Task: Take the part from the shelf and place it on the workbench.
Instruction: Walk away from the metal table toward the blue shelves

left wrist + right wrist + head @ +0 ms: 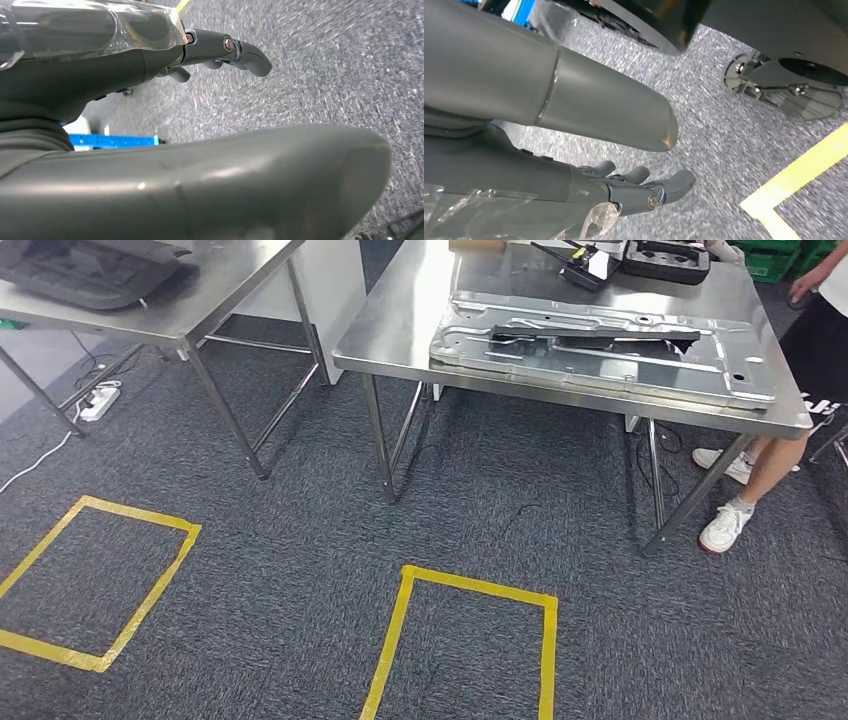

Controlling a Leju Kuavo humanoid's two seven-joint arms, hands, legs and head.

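Note:
A large stamped silver metal panel (600, 355) lies flat on the steel workbench (395, 335), with a long black strip (590, 334) resting across it. My left hand (100, 75) hangs over grey carpet, its thumb (225, 185) and dark fingers (245, 52) apart, holding nothing. My right hand (549, 185) also hangs above the carpet. Its fingers (649, 192) are stretched out and its thumb (599, 100) is held apart from them, with nothing held.
A person (815, 360) in white shoes stands at the workbench's right end. A second steel table (200, 305) at the left carries a dark tray (80, 275). Two yellow tape squares (100, 580) (465, 640) mark the carpet. A power strip (98, 400) lies under the left table.

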